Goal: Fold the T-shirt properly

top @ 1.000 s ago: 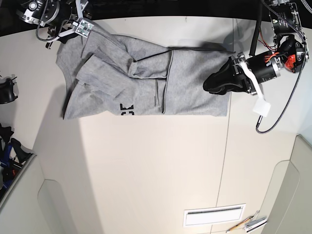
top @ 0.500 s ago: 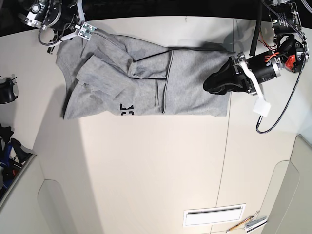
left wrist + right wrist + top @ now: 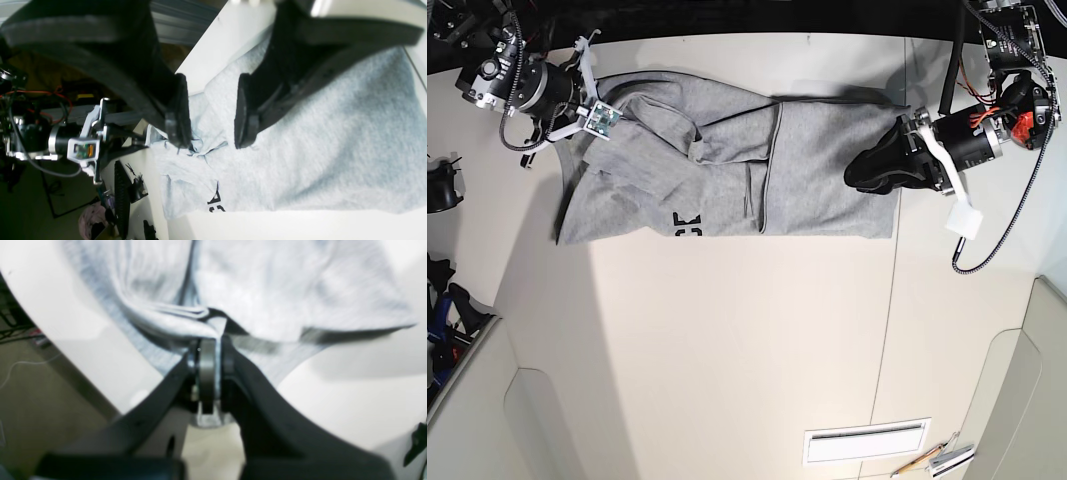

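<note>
Left wrist view: my left gripper [image 3: 210, 111] hangs with its fingers [image 3: 175, 110] parted, nothing between them, over the grey T-shirt [image 3: 300, 160]. The knit looks soft and heathered; part of the black lettering [image 3: 215, 203] shows near one edge.

Right wrist view: my right gripper [image 3: 213, 340] has its fingers [image 3: 206, 370] pinched tight on a bunched fold of the T-shirt [image 3: 267, 290]. The cloth drapes away from the pinch in soft ridges, with one edge lifted clear of the pale surface [image 3: 350, 390].

Base view: the T-shirt [image 3: 727, 170] lies across the far half of the surface [image 3: 727, 360], rumpled at the end nearest my right gripper [image 3: 607, 112], flatter towards my left gripper [image 3: 867, 170], which sits over the opposite end. Black lettering [image 3: 686, 224] peeks out at the near hem.

Step in hand, as I judge it: carrying the gripped corner over to make a fold.

Doing it well: I would keep the pinch firm, lift enough that the limp cotton does not drag and wrinkle, and lay the edge parallel to the hem while the left end stays put.
</note>
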Available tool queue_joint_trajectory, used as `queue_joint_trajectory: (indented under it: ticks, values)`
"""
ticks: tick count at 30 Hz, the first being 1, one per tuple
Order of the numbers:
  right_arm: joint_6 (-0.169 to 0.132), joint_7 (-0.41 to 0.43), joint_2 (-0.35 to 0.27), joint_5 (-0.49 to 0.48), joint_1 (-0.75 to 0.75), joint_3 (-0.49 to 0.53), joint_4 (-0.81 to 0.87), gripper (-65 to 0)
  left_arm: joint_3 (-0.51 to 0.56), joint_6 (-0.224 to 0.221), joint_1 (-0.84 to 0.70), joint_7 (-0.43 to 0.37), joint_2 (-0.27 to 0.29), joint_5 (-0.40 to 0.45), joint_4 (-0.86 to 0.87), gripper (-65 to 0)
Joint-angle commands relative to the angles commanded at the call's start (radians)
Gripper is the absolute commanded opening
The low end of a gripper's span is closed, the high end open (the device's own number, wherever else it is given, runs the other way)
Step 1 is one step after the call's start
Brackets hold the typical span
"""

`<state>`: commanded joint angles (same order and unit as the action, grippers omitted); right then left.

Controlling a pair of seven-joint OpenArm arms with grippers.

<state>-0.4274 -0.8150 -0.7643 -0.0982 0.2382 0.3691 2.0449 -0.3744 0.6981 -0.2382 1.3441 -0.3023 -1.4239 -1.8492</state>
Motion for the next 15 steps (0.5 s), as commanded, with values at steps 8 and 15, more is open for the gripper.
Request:
queue_joint_trajectory:
  ticks: [8, 15]
  values:
    - [0.000, 0.011, 0.001, -0.063, -0.110, 0.000, -0.065, -65.0, 0.000, 0.000, 0.000, 0.000, 0.000, 0.000, 0.000, -42.0]
    - [-0.007, 0.041, 0.005, -0.102, -0.178, 0.000, -0.124, -65.0, 0.000, 0.000, 0.000, 0.000, 0.000, 0.000, 0.000, -42.0]
